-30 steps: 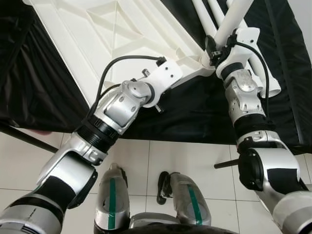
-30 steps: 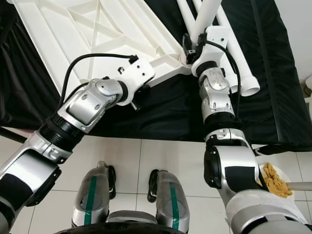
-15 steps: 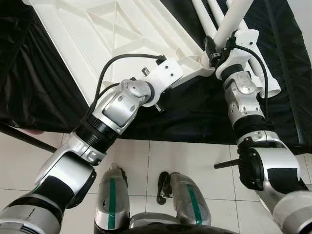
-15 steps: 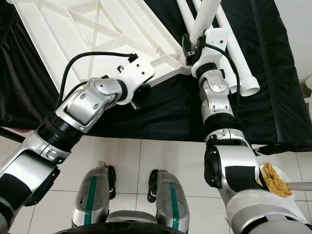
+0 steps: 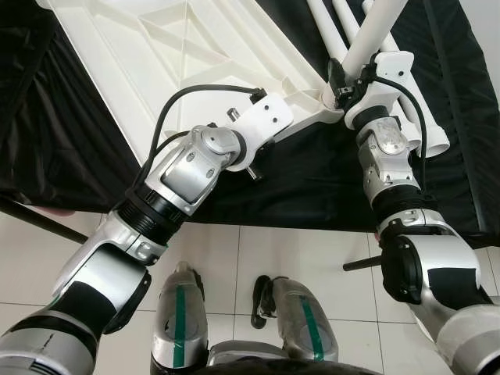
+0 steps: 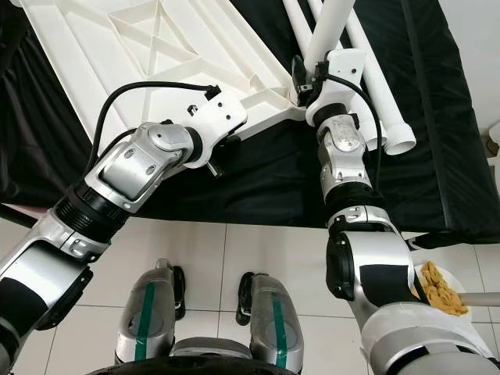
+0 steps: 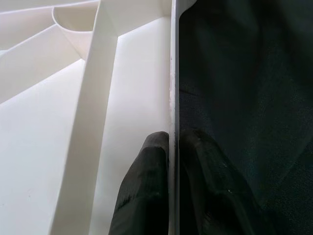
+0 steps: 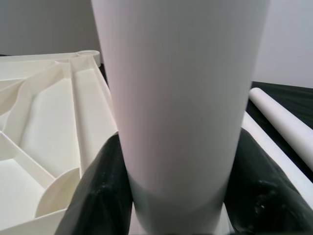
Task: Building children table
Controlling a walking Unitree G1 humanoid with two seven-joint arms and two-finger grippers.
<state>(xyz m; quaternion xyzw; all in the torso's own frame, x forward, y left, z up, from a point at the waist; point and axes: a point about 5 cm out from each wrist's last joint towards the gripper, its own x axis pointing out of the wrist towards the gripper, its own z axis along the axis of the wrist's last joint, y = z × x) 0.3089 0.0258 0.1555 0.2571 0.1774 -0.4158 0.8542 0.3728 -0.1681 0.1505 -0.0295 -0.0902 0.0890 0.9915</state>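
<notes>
The job looks to be in its early middle — the white tabletop [image 5: 180,58] lies upside down on the black cloth [image 5: 70,133], ribs showing, and I can make out only one leg being set into it.

Starting at the left, the left gripper [image 7: 168,196] has its two black fingers pinched together on the thin rim of the tabletop along its near edge, one finger inside on the white plastic and one outside against the cloth. It seems to be steadying the panel rather than moving it.

Further right, at the tabletop's near right corner, the right gripper [image 8: 176,196] is clamped around a white leg [image 5: 373,35], a finger on each side of the tube. The leg stands tilted over the corner socket [image 5: 332,98], its lower end at or in the socket — whether it is fully seated I cannot tell, since the gripper hides the joint.

To the right of that corner, spare legs [image 6: 383,101] lie loose on the cloth, so by my reckoning most of the legs remain to be fitted, and the table must then be turned upright.

At the far right, on the tiled floor [image 6: 266,250], a white bowl [image 6: 437,275] at the frame's edge holds something brownish-yellow; I can't say what it is.
</notes>
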